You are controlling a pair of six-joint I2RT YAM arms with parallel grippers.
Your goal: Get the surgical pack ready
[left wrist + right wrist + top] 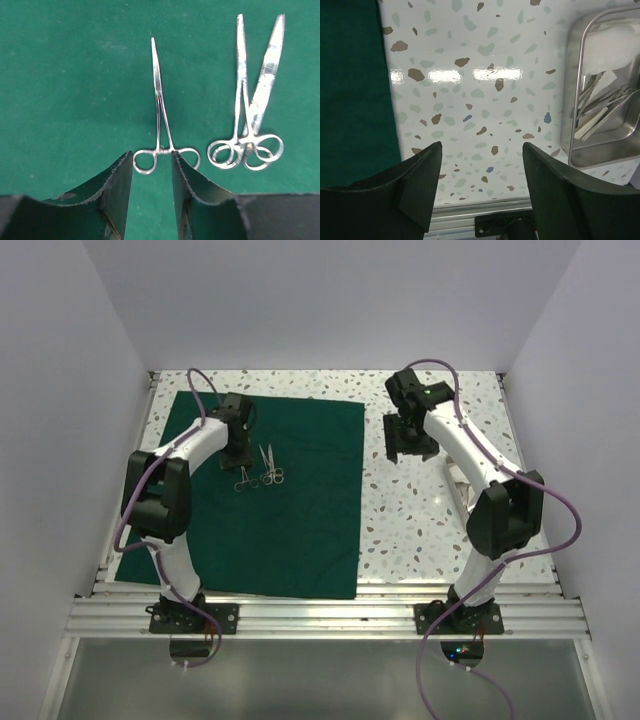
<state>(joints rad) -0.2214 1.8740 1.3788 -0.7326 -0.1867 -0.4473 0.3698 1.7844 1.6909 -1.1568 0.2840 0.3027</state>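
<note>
The surgical pack [300, 530] is a dark green cloth lying spread flat on the left half of the table, also seen in the left wrist view [75, 75]. On it lie a steel clamp [159, 105] and, to its right, two crossed ring-handled instruments [250, 130]. My left gripper [240, 458] hangs low over the clamp's handles. Its jaws [151, 157] stand apart with the clamp's left ring between the tips, and there is a gap on both sides. My right gripper [481, 150] is open and empty above the bare speckled table [470, 90].
A shiny steel tray [575, 100] with white gauze and several instruments stands at the right, partly under the right arm [457, 483]. The cloth's right edge [350, 100] runs left of the right gripper. White walls enclose the table; a metal rail runs along the near edge.
</note>
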